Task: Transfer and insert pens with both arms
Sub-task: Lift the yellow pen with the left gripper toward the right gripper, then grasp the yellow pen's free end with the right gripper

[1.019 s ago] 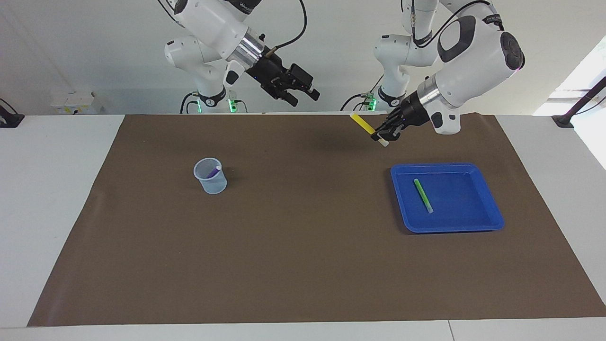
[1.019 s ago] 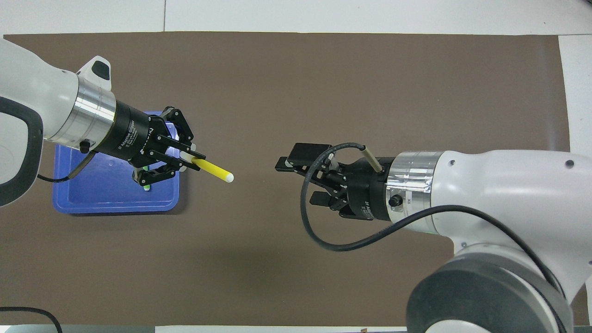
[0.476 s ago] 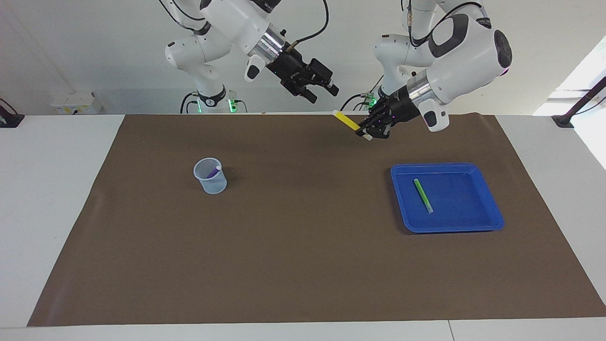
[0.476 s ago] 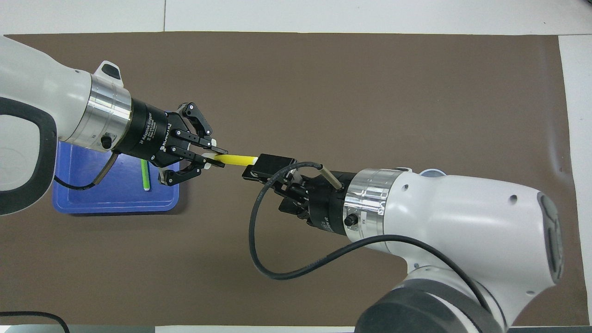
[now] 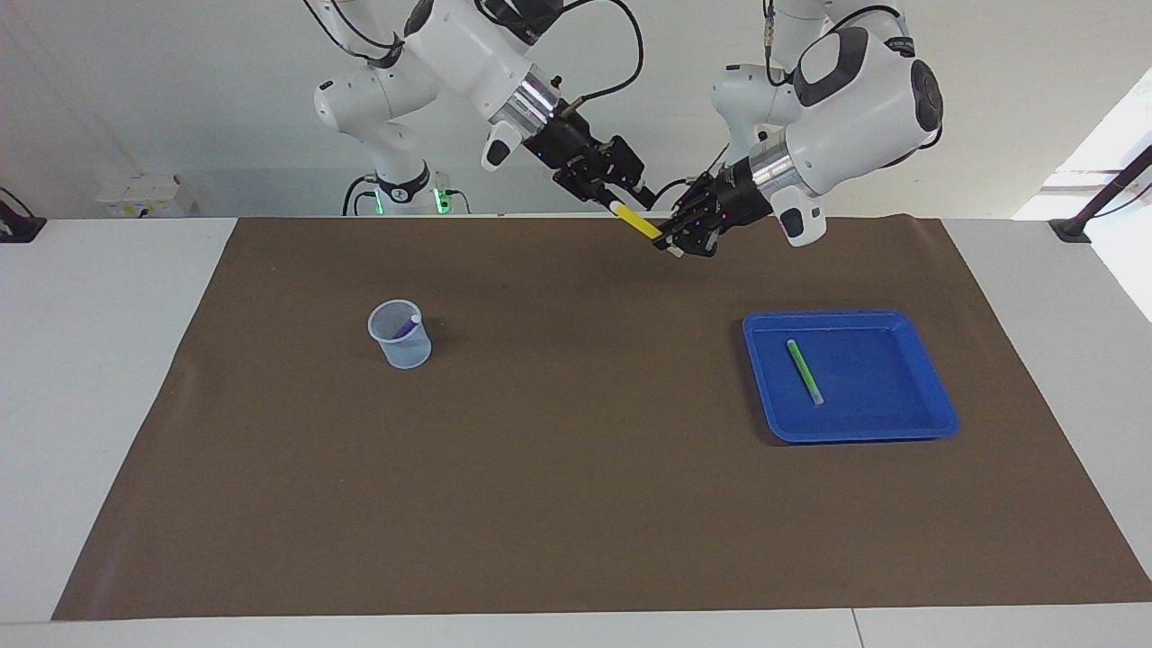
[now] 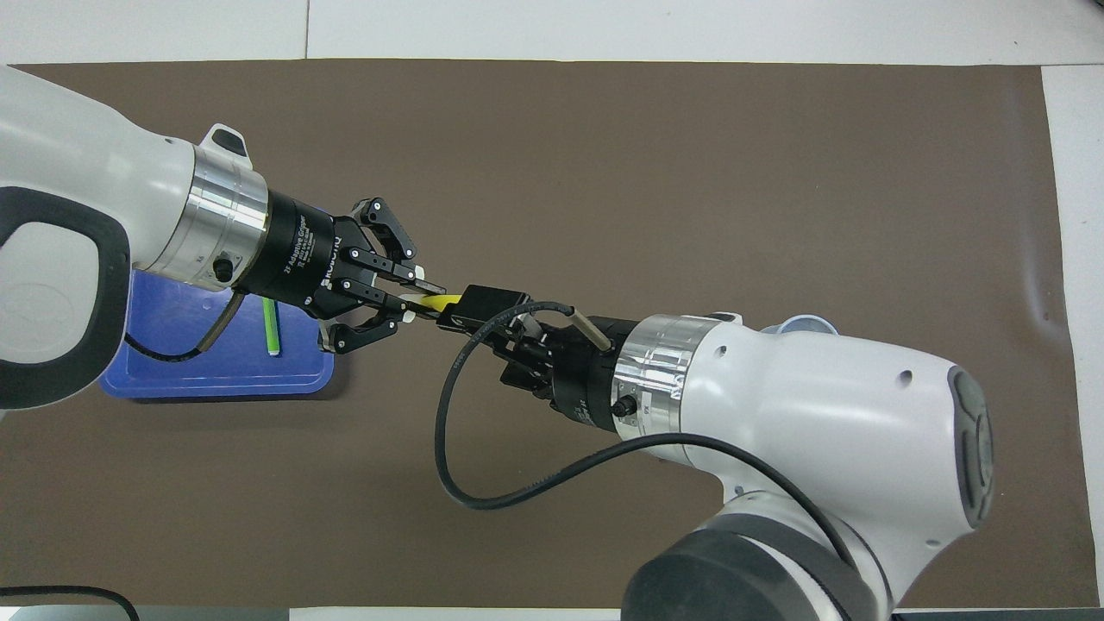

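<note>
Two grippers met in the air over the brown mat [image 5: 576,504], with one yellow pen [image 5: 638,222] between them. The left gripper [image 5: 671,246] was clamped on the pen's pale end, its fingertips pressed together on the barrel while the outer links splayed sideways. The right gripper [image 5: 620,199] was at the pen's free end. It was closing but did not yet hold the pen; the overhead view hid that end under the gripper's black upper part, but the facing view showed the tip of the pen against it. In the overhead view just a short yellow stretch showed between the two grippers. The facing view showed more of the pen, sloping down from the right gripper to the left one, with both raised well above the mat. From overhead the left gripper seemed to overlap a corner of the blue tray [image 5: 846,315]; the facing view showed it well apart from the tray. The green pen [image 5: 804,370] lay flat in the tray, below the left arm's wrist in the overhead view. The clear cup [image 5: 400,347], with the purple pen [image 5: 405,329] leaning inside, stood toward the right arm's end, well apart from both grippers. Overhead the right arm hid all but the cup's rim, and the purple pen did not show.
</note>
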Tool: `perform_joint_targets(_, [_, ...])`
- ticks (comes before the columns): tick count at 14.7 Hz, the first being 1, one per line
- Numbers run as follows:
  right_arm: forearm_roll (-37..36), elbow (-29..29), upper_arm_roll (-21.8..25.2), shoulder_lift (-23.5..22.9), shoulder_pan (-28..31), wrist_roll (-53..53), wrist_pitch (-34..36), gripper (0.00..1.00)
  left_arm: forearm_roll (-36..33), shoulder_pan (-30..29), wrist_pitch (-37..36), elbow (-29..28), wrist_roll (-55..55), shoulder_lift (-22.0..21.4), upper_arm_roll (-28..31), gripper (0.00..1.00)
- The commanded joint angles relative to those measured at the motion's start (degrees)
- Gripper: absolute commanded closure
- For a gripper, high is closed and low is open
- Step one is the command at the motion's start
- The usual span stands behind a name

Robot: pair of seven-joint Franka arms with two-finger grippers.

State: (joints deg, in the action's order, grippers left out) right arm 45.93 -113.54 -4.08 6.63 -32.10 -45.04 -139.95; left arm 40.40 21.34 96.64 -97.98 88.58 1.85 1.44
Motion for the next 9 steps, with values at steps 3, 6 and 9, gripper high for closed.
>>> perform_joint_targets(3, [-0.84, 0.78, 0.03, -0.74, 0.55, 0.57, -1.73, 0.38, 0.99, 0.72, 1.35, -2.92, 0.63, -2.29, 0.49, 1.00])
perform_joint_targets(6, [-0.84, 0.69, -0.06, -0.83, 0.46, 0.57, -2.00, 0.41, 1.78, 0.72, 1.35, -2.83, 0.63, -2.29, 0.58, 1.00])
perform_joint_targets(9, [-0.84, 0.78, -0.06, -0.83, 0.46, 0.57, -2.00, 0.54, 1.78, 0.72, 1.35, -2.83, 0.63, -2.29, 0.49, 1.00])
